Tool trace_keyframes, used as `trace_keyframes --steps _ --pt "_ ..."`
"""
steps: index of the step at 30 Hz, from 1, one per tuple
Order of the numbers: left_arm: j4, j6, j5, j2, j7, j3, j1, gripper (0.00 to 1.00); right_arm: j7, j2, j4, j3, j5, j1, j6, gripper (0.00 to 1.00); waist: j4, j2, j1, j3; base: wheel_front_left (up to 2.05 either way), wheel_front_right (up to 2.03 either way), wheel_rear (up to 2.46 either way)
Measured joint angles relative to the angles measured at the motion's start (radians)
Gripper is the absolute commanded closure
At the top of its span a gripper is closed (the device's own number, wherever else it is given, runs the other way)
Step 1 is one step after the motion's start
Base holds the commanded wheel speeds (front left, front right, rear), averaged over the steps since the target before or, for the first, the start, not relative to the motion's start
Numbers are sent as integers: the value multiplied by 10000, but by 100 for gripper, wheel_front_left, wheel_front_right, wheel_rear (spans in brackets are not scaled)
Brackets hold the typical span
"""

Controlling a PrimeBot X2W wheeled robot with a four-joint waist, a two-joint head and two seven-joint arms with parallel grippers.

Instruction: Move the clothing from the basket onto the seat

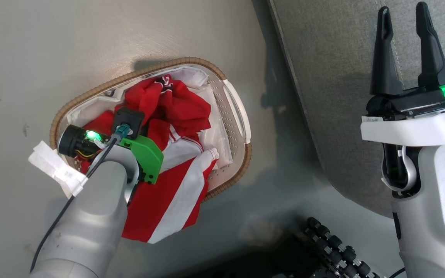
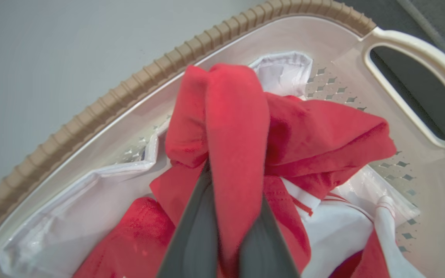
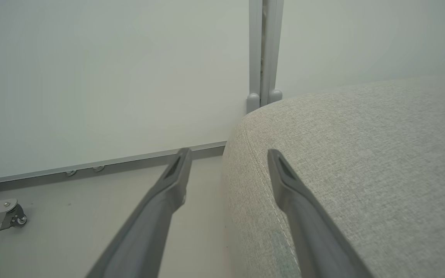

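Observation:
The red clothing [image 1: 176,112] with white stripes is piled in the oval white basket [image 1: 242,127], and one striped piece spills over the near rim. My left gripper [image 2: 234,181] reaches down into the pile. It is shut on a fold of the red clothing [image 2: 238,127], which rises between the two fingers. In the head view my left wrist [image 1: 129,146] hides those fingers. The grey seat [image 1: 334,77] lies to the right of the basket. My right gripper [image 1: 406,42] hovers open above the seat's [image 3: 361,154] rounded edge, holding nothing.
A white liner [image 2: 72,208] lines the basket under the garments. The basket stands on pale floor [image 1: 91,38]. My base's black rollers [image 1: 334,247] sit at the bottom. Beyond the seat are a white wall, a vertical post [image 3: 263,58] and a caster [image 3: 14,220].

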Motion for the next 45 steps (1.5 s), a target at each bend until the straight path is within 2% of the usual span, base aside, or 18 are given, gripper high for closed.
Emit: trace_keyframes --steps 8,15,22,30,33,38,45 --pt "-1335 -27 -163 0 2 17 1123 100 0 6 301 161 -370 369 2 0 327 0 0 -816 0 0 0" --pt "-2504 -113 -278 111 2 -151 2028 100 0 8 709 186 -736 1073 2 0 651 0 -1 -1975 0 0 0" --pt "-3450 -144 -293 640 2 -556 2238 100 0 10 1175 253 -1051 1958 2 0 990 0 -2 -3376 0 0 0" --pt "-4219 -148 -997 1392 259 -1425 1944 100 0 10 1521 445 -1183 2864 2 0 1292 0 -2 -5098 0 0 0" --pt "-4840 -153 -1620 1680 679 -1778 1501 100 0 6 1580 497 -1183 3110 2 0 1375 0 -2 -5716 0 0 0" --pt "-5877 -159 -2098 2644 1544 -1862 452 100 0 8 1634 679 -1175 3348 2 0 1480 0 -2 -6631 0 0 0" --pt "-6729 -130 -2301 3152 2566 -1515 -554 100 0 6 1674 1323 -1198 3357 2 0 1503 -1 -2 -7422 0 0 0"
